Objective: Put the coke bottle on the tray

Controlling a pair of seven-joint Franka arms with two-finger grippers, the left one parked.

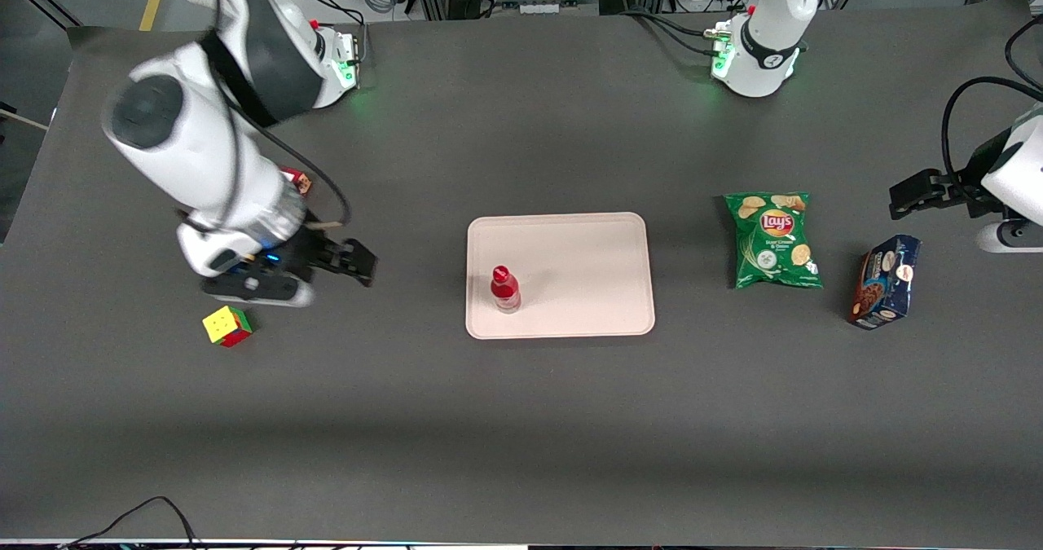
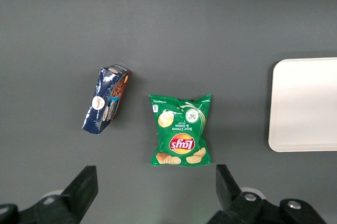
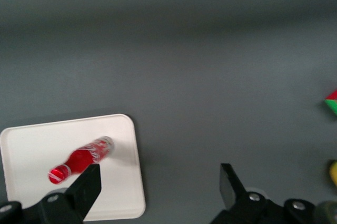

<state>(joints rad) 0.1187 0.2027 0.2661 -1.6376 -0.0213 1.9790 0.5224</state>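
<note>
The coke bottle (image 1: 505,288), small and red with a red cap, stands upright on the pale pinkish-beige tray (image 1: 587,273), near the tray's edge toward the working arm's end. My gripper (image 1: 352,261) hovers over the bare table beside the tray, toward the working arm's end, apart from the bottle. It is open and empty. In the right wrist view the gripper (image 3: 159,179) has its fingers spread wide over the tray's corner and the table, and the bottle (image 3: 81,159) and tray (image 3: 31,145) show. The tray's end also shows in the left wrist view (image 2: 305,105).
A Rubik's cube (image 1: 227,326) lies near my gripper, nearer the front camera. A red box (image 1: 295,179) is partly hidden by the arm. A green Lay's bag (image 1: 774,240) and a dark blue cookie box (image 1: 886,281) lie toward the parked arm's end.
</note>
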